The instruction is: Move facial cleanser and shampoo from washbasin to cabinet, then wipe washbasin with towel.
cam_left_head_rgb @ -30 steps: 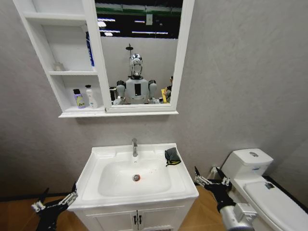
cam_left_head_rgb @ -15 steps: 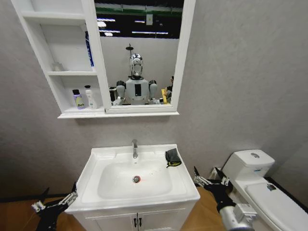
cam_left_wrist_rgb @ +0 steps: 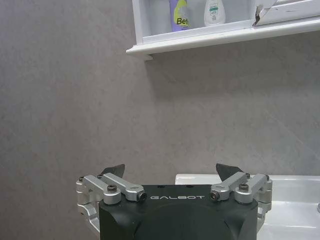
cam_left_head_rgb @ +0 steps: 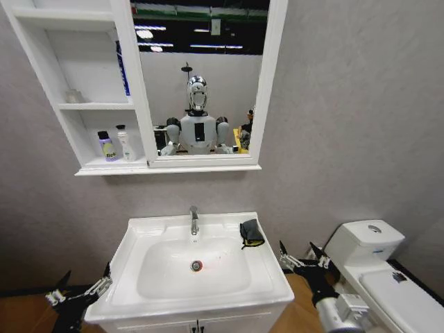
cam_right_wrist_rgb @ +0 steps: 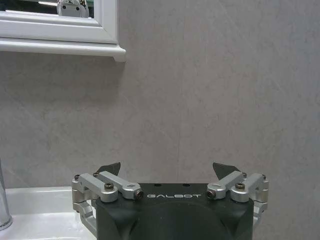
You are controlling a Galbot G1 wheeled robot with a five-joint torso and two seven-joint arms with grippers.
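The white washbasin (cam_left_head_rgb: 136, 244) is below me, its chrome tap (cam_left_head_rgb: 194, 220) at the back. The dark towel (cam_left_head_rgb: 251, 233) lies on the rim's rear right corner. On the cabinet's (cam_left_head_rgb: 97, 106) lowest shelf stand a purple bottle (cam_left_head_rgb: 106, 146) and a white bottle (cam_left_head_rgb: 125, 143). These are the shampoo and facial cleanser, but I cannot tell which is which. My left gripper (cam_left_head_rgb: 76, 295) hangs open, low beside the basin's left front. On the basin's right my right gripper (cam_left_head_rgb: 304, 260) is open too. Both grippers (cam_left_wrist_rgb: 170, 170) (cam_right_wrist_rgb: 167, 169) hold nothing.
A white-framed mirror (cam_left_head_rgb: 267, 83) joins the cabinet and reflects the robot. A white toilet (cam_left_head_rgb: 366, 243) stands close to the right arm. The grey wall (cam_right_wrist_rgb: 200, 90) is behind the basin. In the left wrist view the bottles (cam_left_wrist_rgb: 179, 9) stand on the shelf (cam_left_wrist_rgb: 200, 37) overhead.
The whole head view has shifted, with the basin lower and nearer in the picture, so the camera has moved. Both grippers hang as before.
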